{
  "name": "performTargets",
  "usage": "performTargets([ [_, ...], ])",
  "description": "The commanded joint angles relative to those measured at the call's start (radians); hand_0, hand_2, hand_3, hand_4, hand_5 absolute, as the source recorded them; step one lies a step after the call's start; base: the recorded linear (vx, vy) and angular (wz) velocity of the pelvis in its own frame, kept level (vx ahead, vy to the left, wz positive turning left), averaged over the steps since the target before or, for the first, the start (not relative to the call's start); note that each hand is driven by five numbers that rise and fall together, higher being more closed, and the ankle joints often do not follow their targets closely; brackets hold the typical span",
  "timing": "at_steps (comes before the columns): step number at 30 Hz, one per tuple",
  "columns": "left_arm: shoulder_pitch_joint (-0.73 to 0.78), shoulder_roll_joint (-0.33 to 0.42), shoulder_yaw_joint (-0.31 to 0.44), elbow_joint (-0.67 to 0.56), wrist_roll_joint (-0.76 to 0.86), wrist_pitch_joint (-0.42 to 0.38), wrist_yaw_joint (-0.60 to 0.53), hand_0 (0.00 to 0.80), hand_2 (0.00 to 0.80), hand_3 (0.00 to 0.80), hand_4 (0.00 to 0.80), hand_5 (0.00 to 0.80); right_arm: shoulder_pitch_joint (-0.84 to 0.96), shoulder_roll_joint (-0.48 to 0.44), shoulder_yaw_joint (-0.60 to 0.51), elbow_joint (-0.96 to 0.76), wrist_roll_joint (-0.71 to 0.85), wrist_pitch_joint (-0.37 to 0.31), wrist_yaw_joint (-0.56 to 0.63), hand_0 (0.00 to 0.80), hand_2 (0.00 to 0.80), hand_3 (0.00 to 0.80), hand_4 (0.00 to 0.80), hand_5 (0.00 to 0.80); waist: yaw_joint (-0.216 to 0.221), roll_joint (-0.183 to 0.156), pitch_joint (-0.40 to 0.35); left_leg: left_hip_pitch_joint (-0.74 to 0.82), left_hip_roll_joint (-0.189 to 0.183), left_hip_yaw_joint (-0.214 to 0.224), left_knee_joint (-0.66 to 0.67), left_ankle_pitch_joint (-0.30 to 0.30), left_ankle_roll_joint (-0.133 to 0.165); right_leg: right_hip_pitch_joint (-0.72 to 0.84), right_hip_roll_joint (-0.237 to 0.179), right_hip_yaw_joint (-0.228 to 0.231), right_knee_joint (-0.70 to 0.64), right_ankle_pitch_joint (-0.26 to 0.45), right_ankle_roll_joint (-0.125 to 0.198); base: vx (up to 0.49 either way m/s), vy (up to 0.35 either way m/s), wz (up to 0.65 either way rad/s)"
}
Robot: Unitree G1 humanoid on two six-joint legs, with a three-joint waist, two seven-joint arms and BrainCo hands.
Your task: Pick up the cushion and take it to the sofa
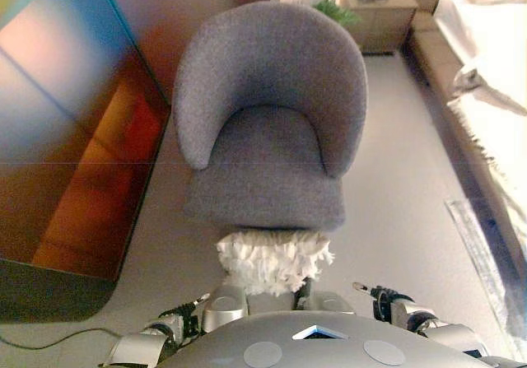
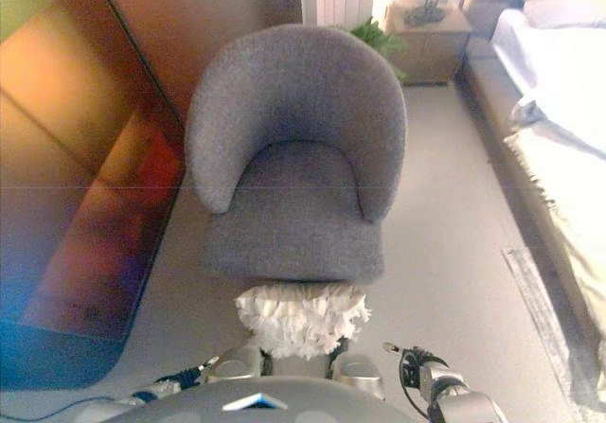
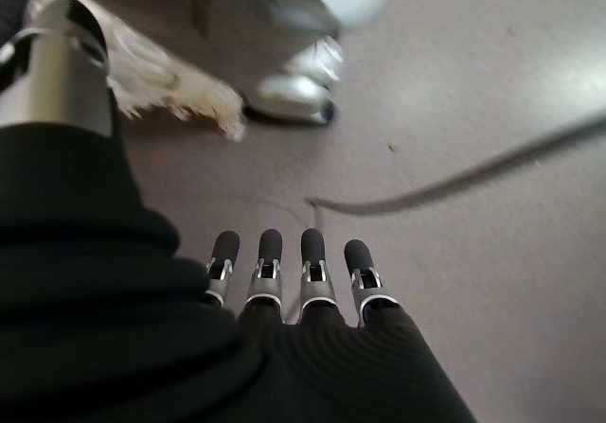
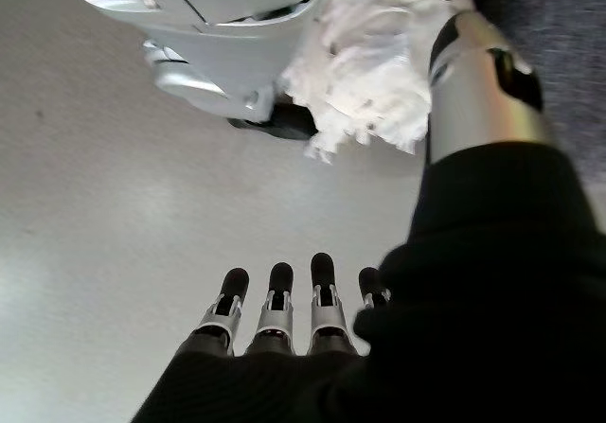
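A white shaggy cushion lies low just before the front edge of a grey round-backed armchair, straight ahead of me. No hand touches it. My left hand hangs over the bare floor with straight fingers and holds nothing; the cushion shows beyond its thumb. My right hand hangs the same way, fingers straight and empty, with the cushion past its thumb. In the eye views the forearms, hands and my grey body show at the bottom edge.
A glossy reflective panel stands along the left. A bed with white bedding runs along the right, with a pale rug strip beside it. A wooden nightstand and a green plant stand behind the chair.
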Motion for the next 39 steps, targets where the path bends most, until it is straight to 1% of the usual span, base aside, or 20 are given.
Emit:
performTargets([
  [1,-0.022,0.017,-0.024,0.0,0.036,-0.011,-0.026,0.0,0.0,0.0,0.0,0.0,-0.052,0.01,-0.028,0.038,0.023,-0.004,-0.003,0.0,0.0,0.0,0.0,0.0,0.004,-0.01,0.009,0.067,-0.032,-0.03,-0.153,0.059,0.035,0.072,-0.03,0.055,-0.001,-0.05,0.101,0.149,0.166,-0.08],
  [4,-0.032,0.014,-0.043,-0.008,0.045,0.007,-0.024,0.0,0.0,0.0,0.0,0.0,-0.037,0.021,-0.03,0.046,0.002,-0.015,-0.007,0.0,0.0,0.0,0.0,0.0,-0.017,-0.005,0.003,0.107,-0.028,-0.001,-0.189,0.046,0.048,0.069,-0.029,0.059,0.01,-0.052,0.114,0.114,0.13,0.01],
  [6,-0.041,0.019,-0.061,-0.008,0.045,0.021,-0.014,0.0,0.0,0.0,0.0,0.0,-0.041,0.022,-0.025,0.045,0.006,-0.016,-0.005,0.0,0.0,0.0,0.0,0.0,-0.025,-0.006,0.008,0.113,-0.028,0.004,-0.201,0.043,0.057,0.042,-0.031,0.067,0.039,-0.051,0.126,0.023,0.098,-0.02],
  [9,-0.051,0.029,-0.072,0.001,0.038,0.032,-0.001,0.0,0.0,0.0,0.0,0.0,-0.047,0.03,-0.021,0.038,0.029,0.0,-0.005,0.0,0.0,0.0,0.0,0.0,-0.029,-0.013,0.019,0.115,-0.031,0.015,-0.219,0.043,0.071,0.008,-0.034,0.079,0.066,-0.047,0.138,-0.04,0.062,-0.15],
  [10,-0.05,0.035,-0.069,0.002,0.04,0.034,0.0,0.0,0.0,0.0,0.0,0.0,-0.047,0.034,-0.02,0.041,0.032,0.0,0.001,0.0,0.0,0.0,0.0,0.0,-0.03,-0.014,0.026,0.119,-0.027,0.03,-0.22,0.039,0.076,-0.011,-0.033,0.076,0.097,-0.053,0.143,-0.07,0.017,-0.15],
  [11,-0.047,0.039,-0.066,0.002,0.039,0.033,-0.001,0.0,0.0,0.0,0.0,0.0,-0.047,0.036,-0.019,0.04,0.031,0.001,0.006,0.0,0.0,0.0,0.0,0.0,-0.028,-0.013,0.031,0.119,-0.02,0.049,-0.219,0.038,0.078,-0.021,-0.028,0.056,0.131,-0.07,0.141,-0.082,0.009,-0.25],
  [12,-0.044,0.042,-0.065,0.0,0.034,0.033,0.0,0.0,0.0,0.0,0.0,0.0,-0.047,0.039,-0.02,0.039,0.026,-0.001,0.009,0.0,0.0,0.0,0.0,0.0,-0.026,-0.01,0.033,0.117,-0.013,0.062,-0.216,0.038,0.08,-0.024,-0.022,0.048,0.168,-0.095,0.134,-0.102,0.02,-0.31],
  [13,-0.041,0.046,-0.062,-0.002,0.029,0.032,0.003,0.0,0.0,0.0,0.0,0.0,-0.048,0.042,-0.021,0.04,0.024,-0.006,0.009,0.0,0.0,0.0,0.0,0.0,-0.027,-0.005,0.035,0.114,-0.002,0.074,-0.215,0.042,0.085,-0.026,-0.005,0.051,0.215,-0.135,0.121,-0.095,0.029,-0.33],
  [15,-0.037,0.048,-0.064,-0.007,0.015,0.03,0.014,0.0,0.0,0.0,0.0,0.0,-0.047,0.042,-0.024,0.044,0.018,-0.012,0.013,0.0,0.0,0.0,0.0,0.0,-0.032,-0.005,0.031,0.104,-0.003,0.078,-0.213,0.044,0.101,-0.026,0.018,0.078,0.289,-0.163,0.108,-0.096,0.028,-0.29],
  [17,-0.039,0.048,-0.067,-0.014,0.003,0.033,0.03,0.0,0.0,0.0,0.0,0.0,-0.042,0.046,-0.024,0.042,0.007,-0.009,0.017,0.0,0.0,0.0,0.0,0.0,-0.029,-0.014,0.015,0.085,-0.014,0.074,-0.208,0.05,0.111,-0.008,0.026,0.104,0.316,-0.165,0.108,-0.089,-0.024,-0.18],
  [21,-0.054,0.047,-0.071,-0.023,-0.002,0.044,0.041,0.0,0.0,0.0,0.0,0.0,-0.036,0.056,-0.018,0.041,0.002,0.0,0.032,0.0,0.0,0.0,0.0,0.0,-0.015,-0.036,-0.018,0.036,-0.032,0.061,-0.197,0.059,0.12,0.067,0.04,0.158,0.286,-0.183,0.108,-0.093,-0.111,0.05],
  [24,-0.07,0.04,-0.072,-0.017,-0.011,0.049,0.048,0.0,0.0,0.0,0.0,0.0,-0.036,0.061,-0.006,0.035,0.003,0.01,0.041,0.0,0.0,0.0,0.0,0.0,0.001,-0.045,-0.032,0.003,-0.035,0.045,-0.188,0.07,0.111,0.125,0.047,0.16,0.2,-0.221,0.087,-0.167,-0.193,0.0],
  [25,-0.076,0.035,-0.073,-0.013,-0.016,0.052,0.053,0.0,0.0,0.0,0.0,0.0,-0.04,0.062,0.001,0.034,0.004,0.012,0.046,0.0,0.0,0.0,0.0,0.0,0.008,-0.047,-0.031,-0.015,-0.033,0.038,-0.178,0.077,0.102,0.143,0.054,0.164,0.161,-0.233,0.074,-0.201,-0.206,-0.03],
  [27,-0.076,0.027,-0.07,-0.008,-0.013,0.057,0.054,0.0,0.0,0.0,0.0,0.0,-0.041,0.058,0.008,0.034,0.012,0.01,0.047,0.0,0.0,0.0,0.0,0.0,0.017,-0.05,-0.024,-0.041,-0.028,0.024,-0.167,0.095,0.079,0.157,0.058,0.164,0.107,-0.217,0.065,-0.238,-0.208,-0.01],
  [30,-0.069,0.016,-0.072,-0.006,-0.008,0.054,0.039,0.0,0.0,0.0,0.0,0.0,-0.043,0.046,0.012,0.033,0.034,0.012,0.037,0.0,0.0,0.0,0.0,0.0,0.021,-0.044,-0.007,-0.074,-0.011,0.016,-0.162,0.126,0.052,0.161,0.067,0.162,0.075,-0.2,0.054,-0.239,-0.128,0.06],
  [35,-0.058,0.002,-0.076,-0.011,-0.038,0.04,0.048,0.0,0.0,0.0,0.0,0.0,-0.038,0.035,0.005,0.044,0.028,-0.003,0.027,0.0,0.0,0.0,0.0,0.0,0.013,-0.035,0.003,-0.076,0.005,0.025,-0.188,0.149,0.034,0.161,0.073,0.14,0.054,-0.19,0.043,-0.218,-0.065,0.04],
  [39,-0.051,-0.004,-0.079,-0.015,-0.035,0.024,0.053,0.0,0.0,0.0,0.0,0.0,-0.034,0.035,0.007,0.041,0.028,-0.027,0.034,0.0,0.0,0.0,0.0,0.0,0.016,-0.029,0.003,-0.063,0.015,0.026,-0.223,0.171,0.019,0.168,0.082,0.123,0.05,-0.195,0.037,-0.133,-0.067,0.15],
])
